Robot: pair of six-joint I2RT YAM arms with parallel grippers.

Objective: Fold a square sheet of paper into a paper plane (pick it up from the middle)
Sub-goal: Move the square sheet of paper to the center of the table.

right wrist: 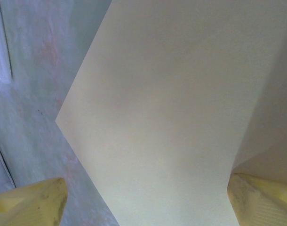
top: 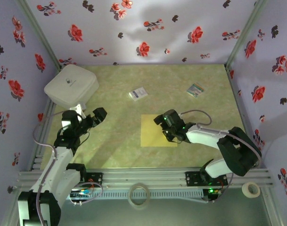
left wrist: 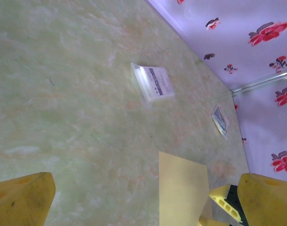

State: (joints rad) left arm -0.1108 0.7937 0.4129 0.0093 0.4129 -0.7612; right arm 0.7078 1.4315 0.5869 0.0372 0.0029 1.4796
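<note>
The square sheet of paper [top: 154, 132] lies flat on the green marbled table [top: 115, 94], a little toward 5 o'clock from the table's middle in the top view. The right gripper [top: 167, 129] hangs over the sheet's 3 o'clock side, and its black body hides that edge there. The right wrist view gives what the top view cannot: the yellow fingers [right wrist: 30, 202] stand wide apart at the lower corners of the frame with the sheet [right wrist: 167, 108] spread between them and nothing clamped. One corner of the sheet points toward 9 o'clock. Near the finger at 4 o'clock a shaded line crosses the paper; whether it is a fold or a lifted edge I cannot tell, nor whether the tips touch the paper.

The left gripper [top: 97, 117] sits well apart from the sheet, at its 9 o'clock, over bare table. Its wrist view shows the jaws released and empty, with the yellow fingers [left wrist: 23, 200] spread wide. That low view also takes in the sheet's near corner [left wrist: 183, 193] at 5 o'clock.

A small white card with blue print [top: 138, 93] lies at 12 o'clock from the sheet, and a striped card [top: 195, 90] at 1 o'clock. The print on the white card [left wrist: 153, 82] shows more plainly in the left wrist view.
</note>
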